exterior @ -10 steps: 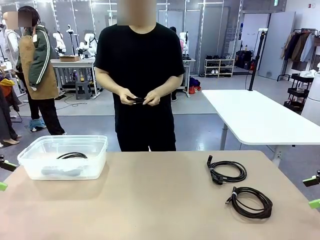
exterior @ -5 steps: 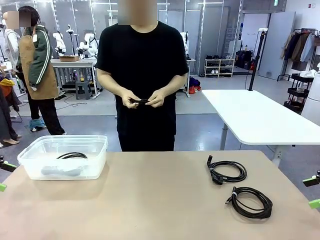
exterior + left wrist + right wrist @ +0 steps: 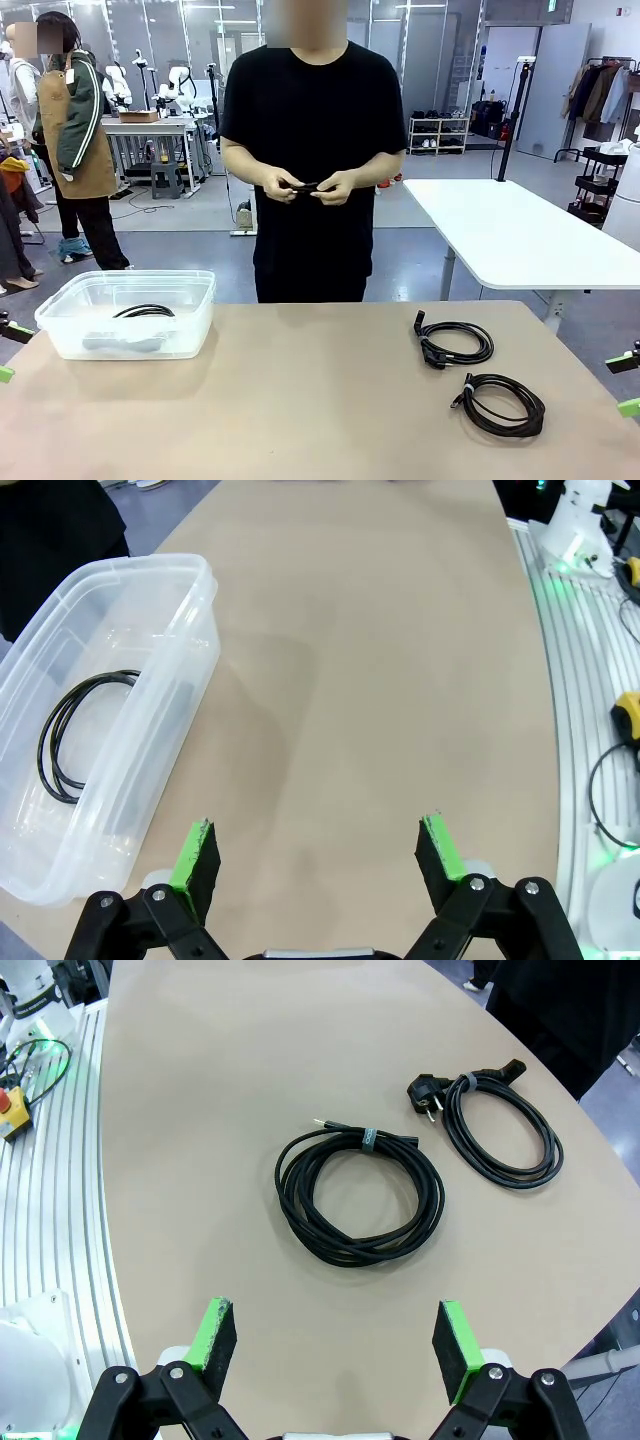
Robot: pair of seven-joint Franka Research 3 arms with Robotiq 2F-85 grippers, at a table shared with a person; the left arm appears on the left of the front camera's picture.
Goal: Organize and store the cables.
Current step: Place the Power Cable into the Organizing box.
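1. Landmark for everything here is the clear plastic bin (image 3: pixel 60 335) on the table (image 3: pixel 300 420). One coiled cable (image 3: pixel 145 311) lies flat on the bottom of it.
2. Two more sit loose on the tabletop, well apart from the bin, over on the robot's right. One is a power cord (image 3: pixel 455 343) with a chunky plug (image 3: pixel 425 1092). A bit farther from the bin is a thinner coil (image 3: pixel 500 403) with a tie band (image 3: pixel 368 1138) around one spot.
3. The left gripper (image 3: pixel 318 855) hovers just beside the bin, fingers spread wide with nothing between them. The right gripper (image 3: pixel 338 1345) is on the side away from the bin, looking down over both loose coils, and it's just as wide and empty.
4. The person stands beyond the table, not far from the bin. Both hands (image 3: pixel 335 188) are brought together at waist height, pinching a small black thing (image 3: pixel 305 186) in the fingertips. Can't tell what it is.
5. Handling guess: these look light, floppy and a bit rubbery. Grab a single strand and the loops will probably spill open. I'd pinch the thinner coil across the whole bundle right at the tie band. For the power cord I'd take all the loops together near the plug, since that heavy end will likely swing on the way to the bin.
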